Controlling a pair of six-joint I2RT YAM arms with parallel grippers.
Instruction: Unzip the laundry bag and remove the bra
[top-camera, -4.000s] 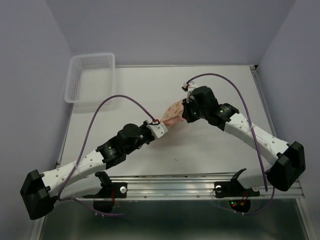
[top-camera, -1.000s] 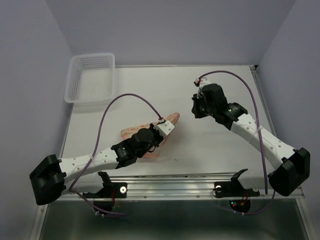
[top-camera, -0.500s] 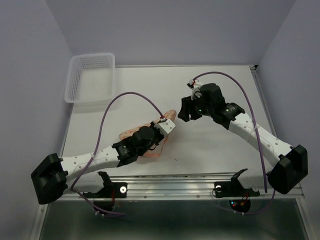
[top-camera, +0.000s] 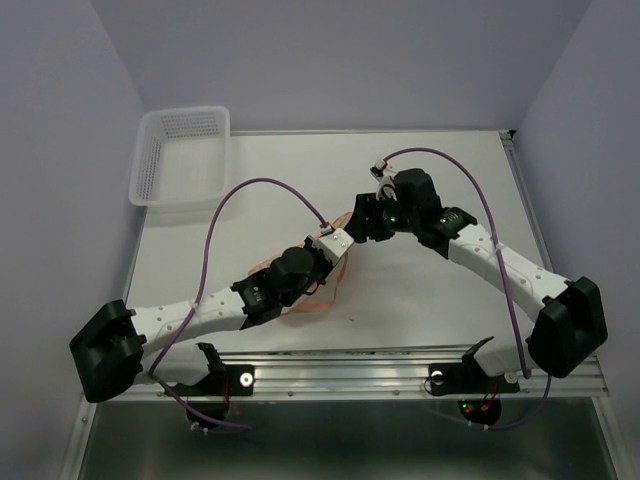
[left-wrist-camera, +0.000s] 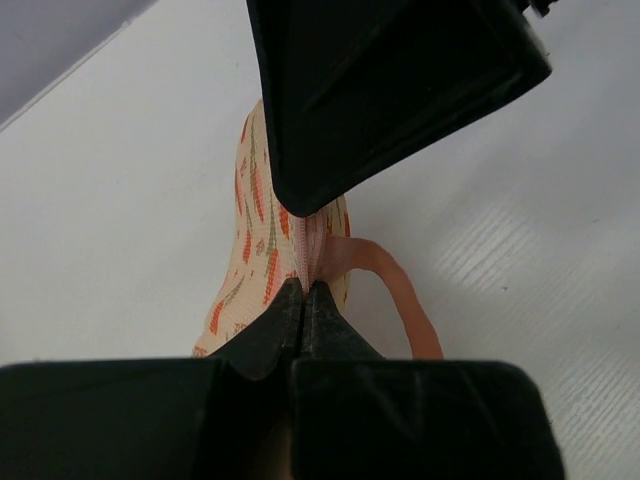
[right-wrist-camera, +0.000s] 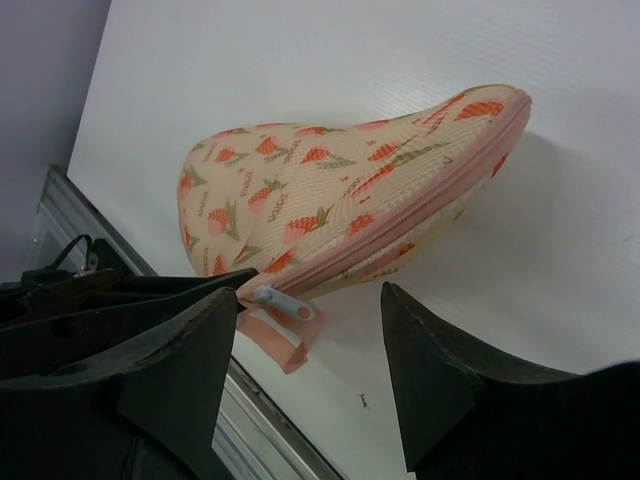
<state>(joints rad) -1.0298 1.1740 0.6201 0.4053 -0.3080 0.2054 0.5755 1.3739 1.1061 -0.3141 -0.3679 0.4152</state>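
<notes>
The peach laundry bag (right-wrist-camera: 330, 185) with its orange print hangs over the white table, its pink zipper closed along the edge I can see. My left gripper (left-wrist-camera: 304, 292) is shut on the pink zipper edging at the bag's end, next to the pink loop (left-wrist-camera: 400, 295). My right gripper (right-wrist-camera: 310, 335) stands open right at that end, its fingers either side of the grey zipper pull (right-wrist-camera: 283, 303) without touching it. In the top view the two grippers, left (top-camera: 338, 240) and right (top-camera: 358, 226), meet over the bag (top-camera: 318, 300). The bra is hidden.
A white mesh basket (top-camera: 148, 150) stands at the table's far left corner. The metal rail (top-camera: 400, 362) runs along the near edge, close to the bag. Purple cables arc over both arms.
My right gripper has opened and come left to the bag's zipper end. My left gripper, still shut on the bag, has shifted slightly right.
</notes>
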